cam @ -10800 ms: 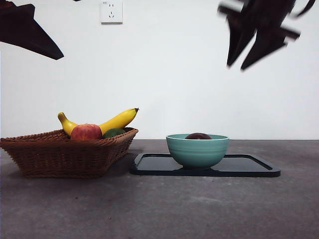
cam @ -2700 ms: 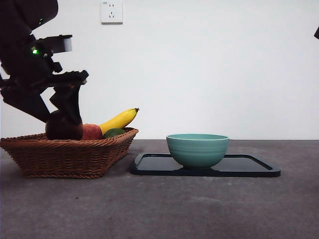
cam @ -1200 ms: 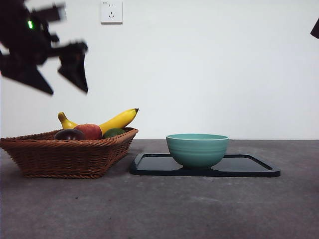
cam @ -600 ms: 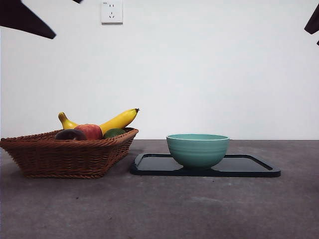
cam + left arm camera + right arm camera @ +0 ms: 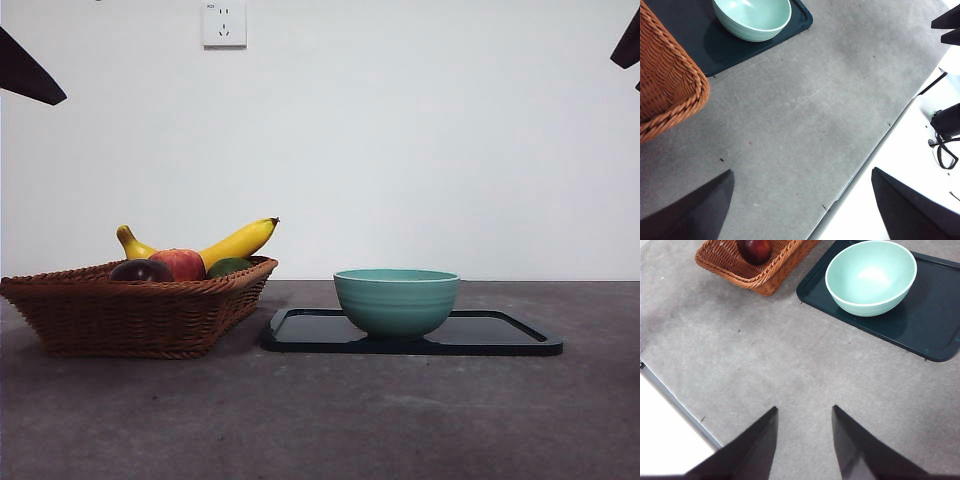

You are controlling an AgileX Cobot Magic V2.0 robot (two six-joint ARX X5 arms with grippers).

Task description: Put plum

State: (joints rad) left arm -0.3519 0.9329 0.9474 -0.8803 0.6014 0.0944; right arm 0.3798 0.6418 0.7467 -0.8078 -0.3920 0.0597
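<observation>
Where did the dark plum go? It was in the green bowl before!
The plum moved from the bowl into the basket, beside the apple. The left pincer carried it there, let go, then lifted away up high with open jaws. The right pincer also pulled back. The bowl, now empty, the tray, the banana and the apple stayed put.

Glossy plum (image 5: 140, 270) in rough woven wicker basket (image 5: 130, 315)

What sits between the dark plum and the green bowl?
In the front view, the plum lies in the basket; toward the bowl come the apple, a green fruit and the tray's rim.
</observation>
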